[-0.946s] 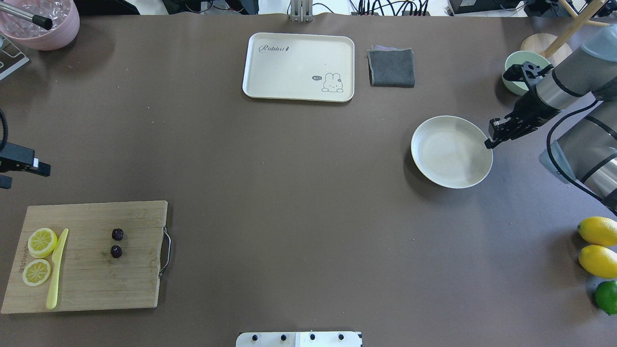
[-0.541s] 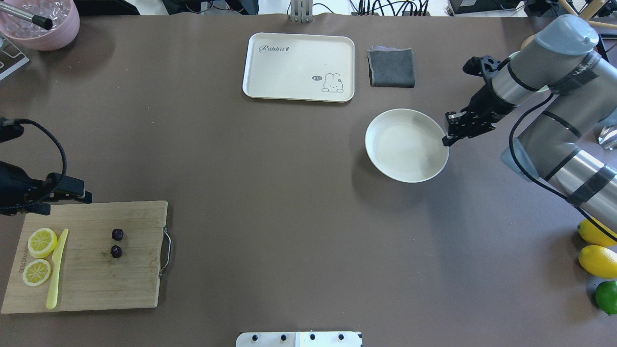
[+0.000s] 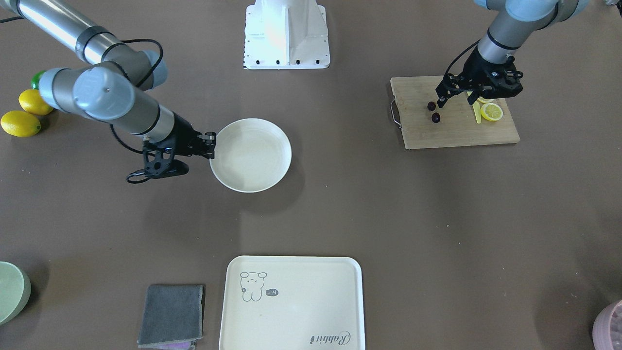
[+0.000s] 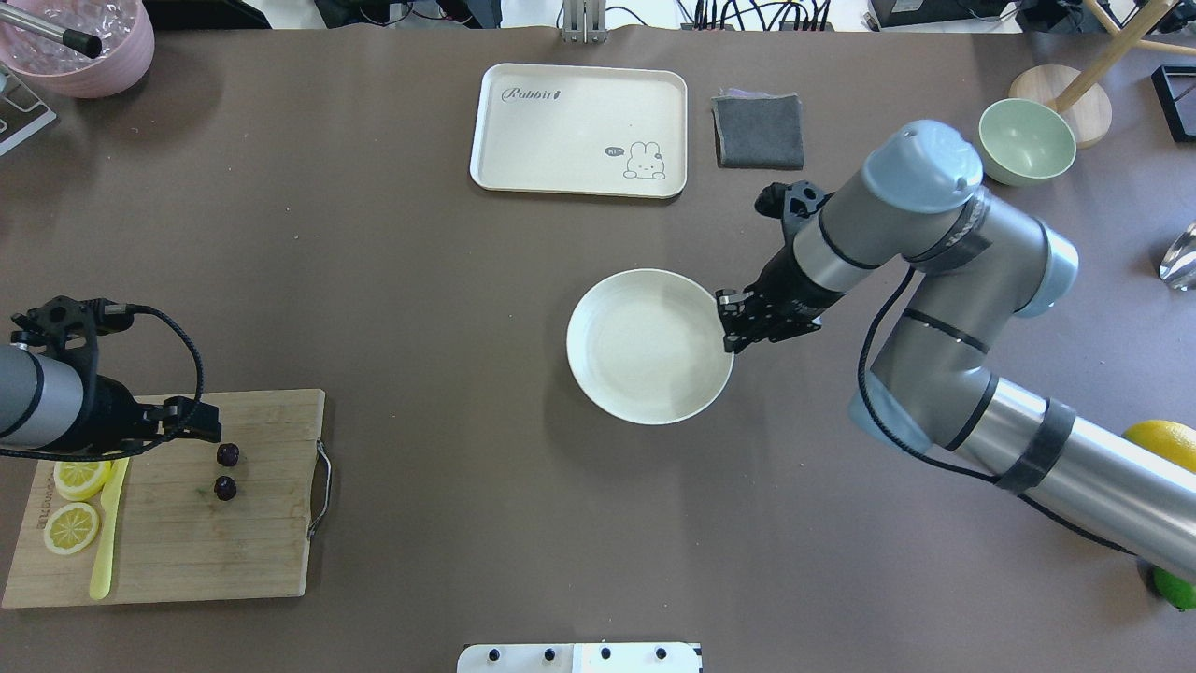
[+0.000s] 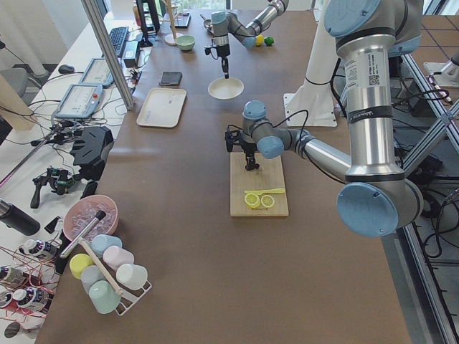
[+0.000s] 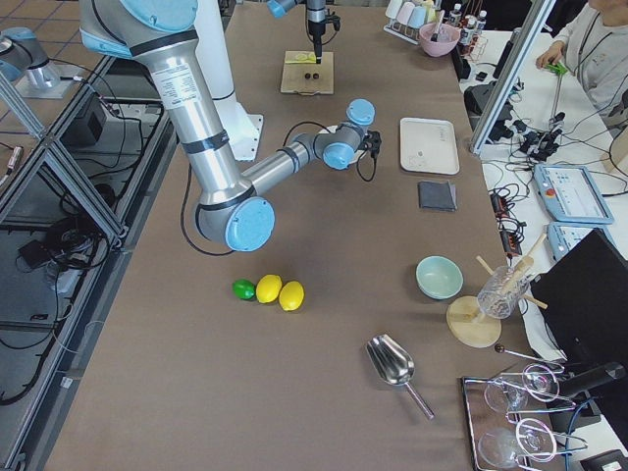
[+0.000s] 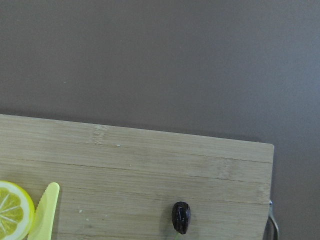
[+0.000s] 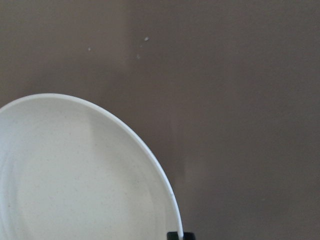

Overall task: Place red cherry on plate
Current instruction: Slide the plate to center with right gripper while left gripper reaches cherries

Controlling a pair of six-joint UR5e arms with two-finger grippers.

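Observation:
The red cherry is two dark round fruits lying on a wooden cutting board at the near left; one fruit shows in the left wrist view. My left gripper hovers over the board's far edge, just left of the red cherry. It is open, with no fingers in its wrist view. The cream plate is held up near the table's middle. My right gripper is shut on its right rim, and two fingertips show at the rim.
Lemon slices and a yellow knife lie on the board's left part. A cream tray and a grey cloth are at the back. A green bowl stands back right, and whole lemons lie by the right arm's base.
The right arm has carried the plate leftward from the right side to the table's middle. The left arm has come in from the left edge over the cutting board, close to the cherry.

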